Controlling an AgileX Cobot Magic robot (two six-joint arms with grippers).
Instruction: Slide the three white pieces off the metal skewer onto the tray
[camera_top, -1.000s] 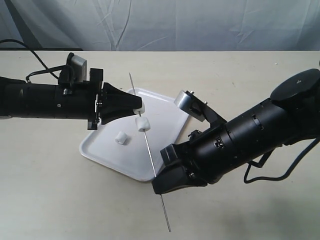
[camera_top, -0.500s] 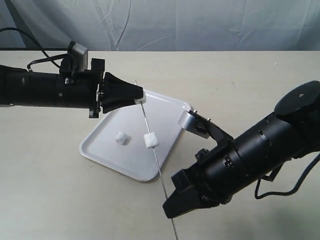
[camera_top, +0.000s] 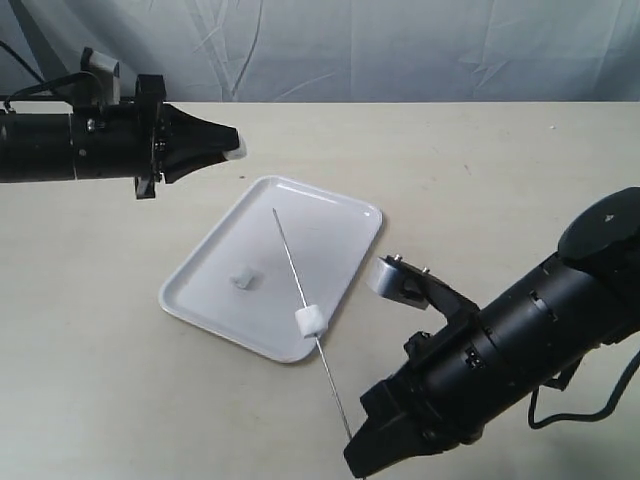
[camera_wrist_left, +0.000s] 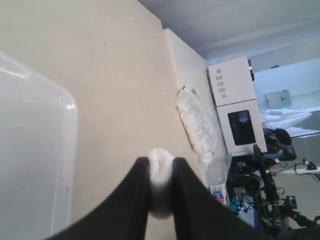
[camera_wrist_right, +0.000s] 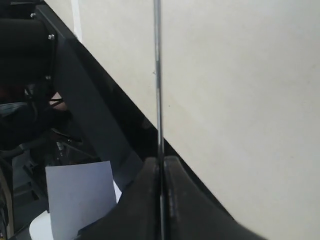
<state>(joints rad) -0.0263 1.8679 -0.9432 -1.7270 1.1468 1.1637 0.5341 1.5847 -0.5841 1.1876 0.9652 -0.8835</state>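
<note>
The white tray (camera_top: 340, 215) lies mid-table with one white piece (camera_top: 242, 278) resting on it. A second white piece (camera_top: 311, 321) is threaded on the metal skewer (camera_top: 291, 264), over the tray's near rim. My right gripper (camera_top: 356, 452) is shut on the skewer's (camera_wrist_right: 157, 75) lower end, at the table's front. A third white piece (camera_wrist_left: 161, 172) is pinched in my left gripper (camera_top: 232, 146), which is held above the table, left of and behind the tray, clear of the skewer.
A wrinkled grey backdrop hangs behind the beige table (camera_top: 500, 160). The right wrist view shows the table's front edge (camera_wrist_right: 125, 95) with a dark frame below it.
My left gripper pulled a white piece off the skewer tip and drew back to the left. My right gripper moved down toward the front, dragging the skewer and its remaining piece to the tray's near rim.
</note>
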